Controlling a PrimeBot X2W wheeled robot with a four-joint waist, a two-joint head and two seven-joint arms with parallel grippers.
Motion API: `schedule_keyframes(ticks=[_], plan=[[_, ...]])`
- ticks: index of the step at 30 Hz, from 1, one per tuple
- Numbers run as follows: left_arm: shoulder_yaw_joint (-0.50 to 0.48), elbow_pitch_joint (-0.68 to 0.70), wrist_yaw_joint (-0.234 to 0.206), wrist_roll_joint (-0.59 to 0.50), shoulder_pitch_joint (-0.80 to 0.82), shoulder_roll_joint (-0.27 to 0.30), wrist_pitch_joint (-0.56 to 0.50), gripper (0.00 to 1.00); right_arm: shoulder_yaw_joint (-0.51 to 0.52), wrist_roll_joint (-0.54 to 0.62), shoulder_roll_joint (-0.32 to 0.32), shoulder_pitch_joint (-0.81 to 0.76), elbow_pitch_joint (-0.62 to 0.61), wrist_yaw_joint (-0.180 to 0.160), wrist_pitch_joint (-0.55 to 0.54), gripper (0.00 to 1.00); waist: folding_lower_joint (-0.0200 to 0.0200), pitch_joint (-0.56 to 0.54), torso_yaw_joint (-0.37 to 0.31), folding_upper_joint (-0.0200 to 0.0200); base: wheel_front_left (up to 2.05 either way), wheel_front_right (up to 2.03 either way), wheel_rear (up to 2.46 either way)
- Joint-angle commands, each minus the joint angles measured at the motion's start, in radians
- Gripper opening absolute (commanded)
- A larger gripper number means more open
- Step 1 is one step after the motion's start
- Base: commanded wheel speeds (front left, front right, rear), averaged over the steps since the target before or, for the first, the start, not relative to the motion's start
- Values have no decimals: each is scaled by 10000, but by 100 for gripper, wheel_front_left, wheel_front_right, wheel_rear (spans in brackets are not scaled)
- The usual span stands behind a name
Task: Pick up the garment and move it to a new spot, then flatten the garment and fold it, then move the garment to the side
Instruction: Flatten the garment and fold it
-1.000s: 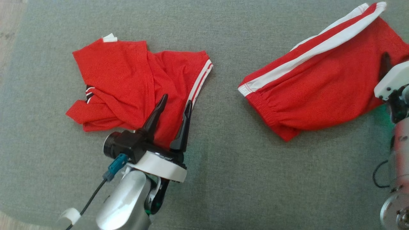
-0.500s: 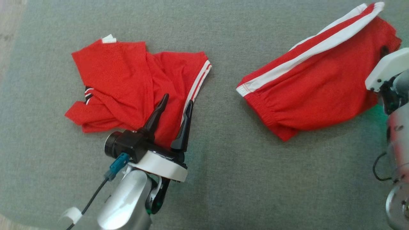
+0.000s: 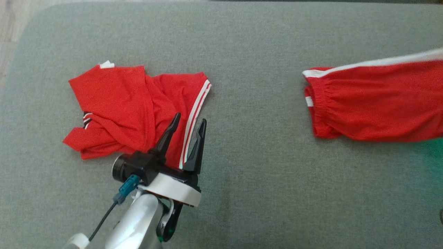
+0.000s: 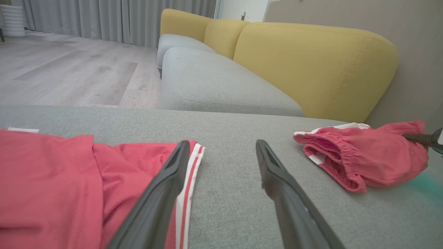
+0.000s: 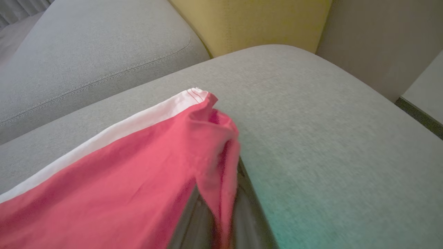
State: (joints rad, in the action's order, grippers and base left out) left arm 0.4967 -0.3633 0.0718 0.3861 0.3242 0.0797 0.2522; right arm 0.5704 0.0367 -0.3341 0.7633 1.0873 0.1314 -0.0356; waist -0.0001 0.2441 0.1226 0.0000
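Right gripper [image 5: 221,204] clamps the red shorts [image 3: 373,103] in shut jaws, left gripper [image 3: 191,117] jaws wide, empty: flattening and folding all ahead.

Soft even daylight, slight motion blur

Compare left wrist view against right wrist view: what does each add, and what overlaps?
Left wrist view adds: the crumpled red shirt, the left gripper with fingers open either side of its striped edge, the wood floor, the curtains, and the elastic waistband of the red shorts.
Right wrist view adds: the pinch up close, a fold of fabric between the shut fingers of the right gripper.
Shared: the shorts in that grip, the grey cushion, the yellow backrest.
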Motion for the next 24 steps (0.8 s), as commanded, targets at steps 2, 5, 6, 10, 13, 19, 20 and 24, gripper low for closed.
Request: schedule_keyframes(ticks=[2, 5, 6, 10, 13, 19, 20, 24], plan=[[-352, 243, 22, -54, 72, 17, 95, 100, 250, 168, -121, -132, -435, -7, 114, 0, 1, -244, -66, 0, 0, 0, 0], [-373, 235, 4, -41, -1, 5, 95, 100, 778, 329, 116, -494, -680, -7, 94, 0, 1, -383, -81, 0, 0, 0, 0], [-385, 240, 0, -38, -21, 5, 95, 100, 865, 398, 233, -596, -799, -7, 91, 0, 1, -408, -89, 0, 0, 0, 0], [-424, 261, 2, -42, -80, 28, 95, 100, 1040, 484, 677, -862, -1260, -7, 74, 0, 1, -449, -108, 0, 0, 0, 0], [-442, 279, -7, -57, -87, 41, 95, 100, 913, 394, 932, -898, -1607, -7, 156, 0, 1, -449, -102, 0, 0, 0, 0], [-459, 202, -26, -61, -168, 95, 95, 100, -117, -295, 1367, -830, -2246, -7, 453, 0, 1, -622, -118, 0, 0, 0, 0], [-451, 177, -29, -60, -181, 101, 95, 100, -369, -489, 1444, -836, -2346, -7, 504, 0, 1, -670, -114, 0, 0, 0, 0], [-441, 148, -81, -58, -203, 115, 95, 100, -1697, -1503, 1701, -1030, -2869, -7, 694, 0, 1, -874, -88, 0, 0, 0, 0]])
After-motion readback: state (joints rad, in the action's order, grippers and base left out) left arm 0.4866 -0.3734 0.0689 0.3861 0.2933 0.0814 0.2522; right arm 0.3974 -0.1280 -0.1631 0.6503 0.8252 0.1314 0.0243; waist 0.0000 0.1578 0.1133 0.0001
